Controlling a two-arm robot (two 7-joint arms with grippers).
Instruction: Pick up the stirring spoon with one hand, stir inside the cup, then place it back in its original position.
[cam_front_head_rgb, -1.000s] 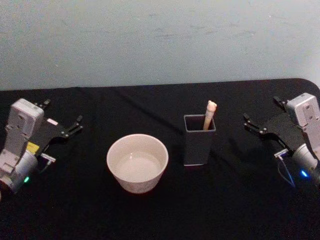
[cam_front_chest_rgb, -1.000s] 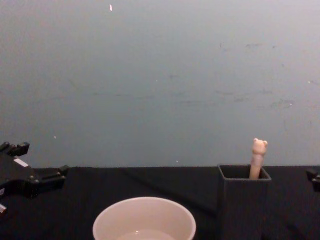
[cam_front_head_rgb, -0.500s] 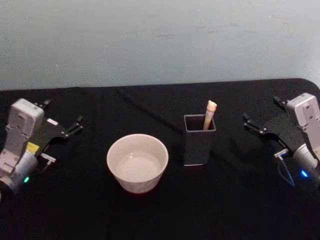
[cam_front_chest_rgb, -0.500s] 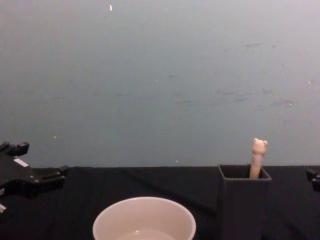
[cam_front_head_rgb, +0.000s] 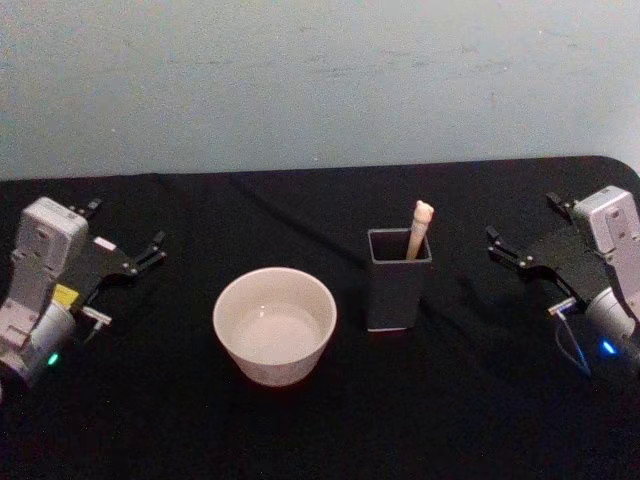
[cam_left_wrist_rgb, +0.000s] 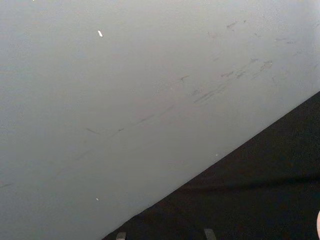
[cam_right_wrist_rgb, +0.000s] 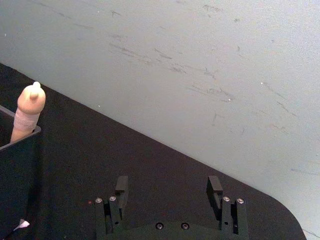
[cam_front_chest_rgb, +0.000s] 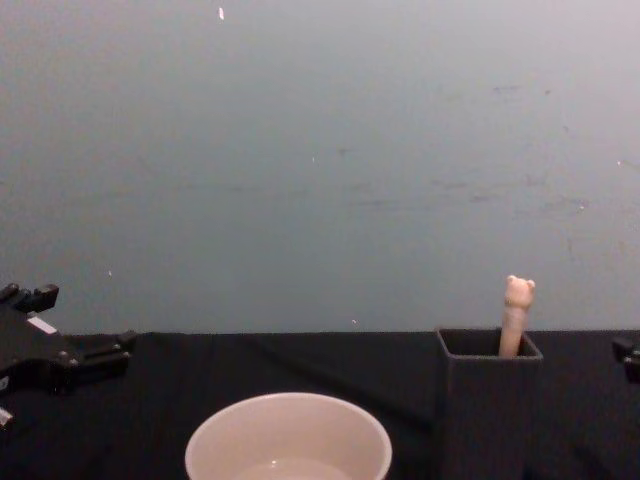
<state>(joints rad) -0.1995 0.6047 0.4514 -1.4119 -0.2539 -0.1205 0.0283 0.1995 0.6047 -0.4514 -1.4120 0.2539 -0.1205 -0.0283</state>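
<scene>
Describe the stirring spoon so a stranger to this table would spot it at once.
On the black table, right of the wide cream cup, stands a tall dark grey square holder. The stirring spoon stands inside it, leaning against its far right corner. It is the only slim thing: a pale beige handle with a small bear-head knob poking above the rim.

The bench (cam_front_head_rgb: 450, 400) is covered with matt black cloth. The cup (cam_front_head_rgb: 275, 325) is seen as smooth and cream, with a faint sheen. The holder (cam_front_head_rgb: 398, 295) is finished in smooth matt dark grey. A matt pale handle is shown on the stirring spoon (cam_front_head_rgb: 420, 225). The right gripper (cam_right_wrist_rgb: 167, 186) is made of matt black parts fixed with bright metal screws (cam_right_wrist_rgb: 98, 200). The wall (cam_front_head_rgb: 320, 80) is painted matt and scuffed
</scene>
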